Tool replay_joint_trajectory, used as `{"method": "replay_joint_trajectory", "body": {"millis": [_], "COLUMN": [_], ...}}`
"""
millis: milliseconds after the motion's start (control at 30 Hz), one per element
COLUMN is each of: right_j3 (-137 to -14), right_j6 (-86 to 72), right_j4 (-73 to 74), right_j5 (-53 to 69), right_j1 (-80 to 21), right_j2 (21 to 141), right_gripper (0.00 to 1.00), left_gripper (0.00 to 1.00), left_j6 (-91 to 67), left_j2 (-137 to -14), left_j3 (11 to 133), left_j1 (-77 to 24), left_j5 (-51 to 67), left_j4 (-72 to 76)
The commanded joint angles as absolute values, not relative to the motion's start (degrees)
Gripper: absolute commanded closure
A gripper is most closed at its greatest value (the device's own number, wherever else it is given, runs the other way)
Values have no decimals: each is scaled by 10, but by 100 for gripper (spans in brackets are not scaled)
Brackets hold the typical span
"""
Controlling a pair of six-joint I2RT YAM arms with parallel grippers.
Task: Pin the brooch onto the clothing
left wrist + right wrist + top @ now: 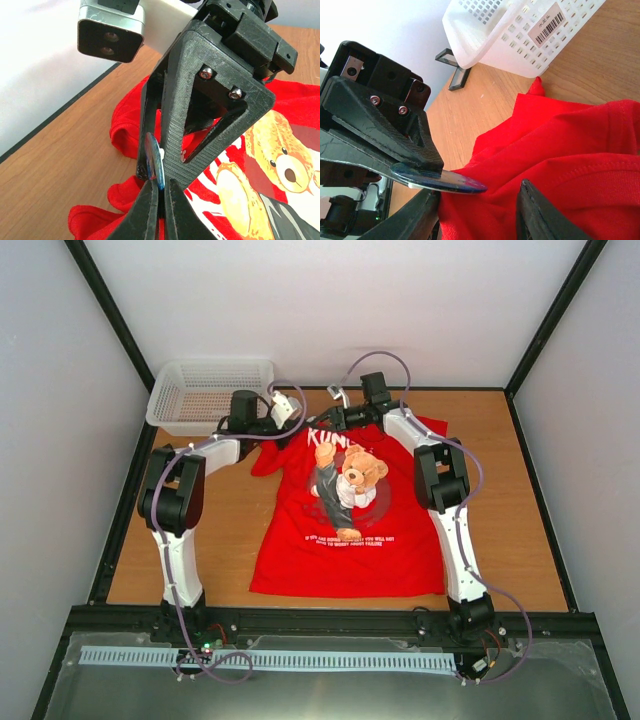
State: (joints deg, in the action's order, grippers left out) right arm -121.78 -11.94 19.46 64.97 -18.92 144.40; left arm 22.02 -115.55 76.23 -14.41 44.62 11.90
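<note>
Your left gripper is clamped on the brooch, its two dark fingers pressed together on the disc's lower edge. The rest of the disc sticks out past the fingertips. Nose to nose with it is your right gripper, closed in on a raised fold of the T-shirt. Red cloth fills the gap between its two fingers. The brooch's free edge reaches over that fold, just beside one right finger (whether it touches the cloth cannot be told).

From above, both grippers meet at the shirt's neckline, at the far end of the wooden table. The shirt lies face up, flat lower down and bunched near the collar. A brown bear is printed below white lettering, which the arms partly cover. A white mesh basket stands at the far left corner, near the left gripper and beside the shirt's sleeve.

The brooch is a small, thin, round disc, dark blue and glossy, with a pale piece on its underside.
</note>
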Motion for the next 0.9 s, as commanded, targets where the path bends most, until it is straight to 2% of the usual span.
{"method": "replay_joint_trajectory", "body": {"millis": [0,133,267,433,567,633,700,767,867], "right_j3": [-1207,-1169,-1115,-1094,-1018,-954,-888,-838,-836], "right_j6": [-182,-189,-169,-84,-10,-7,-9,-10,25], "right_j4": [105,57,15,65,106,90,61,47,97], "right_j5": [498,503,518,534,538,530,514,479,412], "right_j1": [-161,-161,-157,-145,-120,-103,-84,-69,-62], "right_j2": [1465,1445,1411,1373,1303,1246,1196,1161,1142], "right_gripper": [63,58,48,34,28,20,2,0,0], "left_gripper": [99,99,99,99,99,99,99,99,99], "left_j6": [223,215,219,257,280,290,296,308,326], "left_j2": [-1106,-1113,-1116,-1122,-1128,-1131,-1133,-1136,-1138], "left_j3": [755,758,751,741,744,746,749,756,761], "left_j1": [-194,-193,-192,-190,-190,-191,-191,-192,-195], "left_j5": [606,596,543,456,410,389,367,350,319], "left_j4": [121,116,123,138,129,128,128,117,100]}}
